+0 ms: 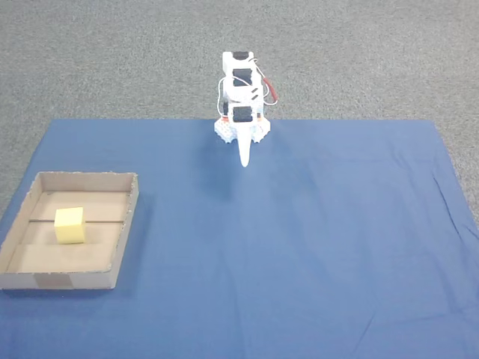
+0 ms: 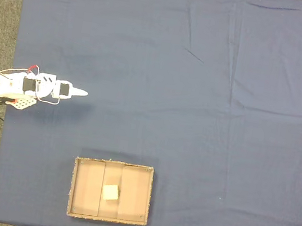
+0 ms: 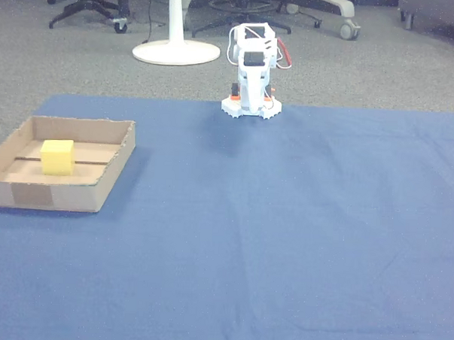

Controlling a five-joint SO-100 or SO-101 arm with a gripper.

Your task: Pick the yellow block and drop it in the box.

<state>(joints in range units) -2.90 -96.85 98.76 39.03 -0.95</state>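
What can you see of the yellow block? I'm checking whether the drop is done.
The yellow block is a small pale-yellow cube with plain matte faces, possibly foam. It sits flat and upright on the floor of the cardboard box, over the seam line, apart from every wall. In the downward-looking fixed view it lies slightly off centre in the box. Nothing else touches it; the gripper is folded back by the arm's base, well away.

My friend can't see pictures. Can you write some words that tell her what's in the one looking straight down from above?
A small yellow block sits inside a shallow cardboard box near the bottom edge of a blue cloth. The white robot arm lies folded at the cloth's left edge, its end effector pointing right, holding nothing, well apart from the box.
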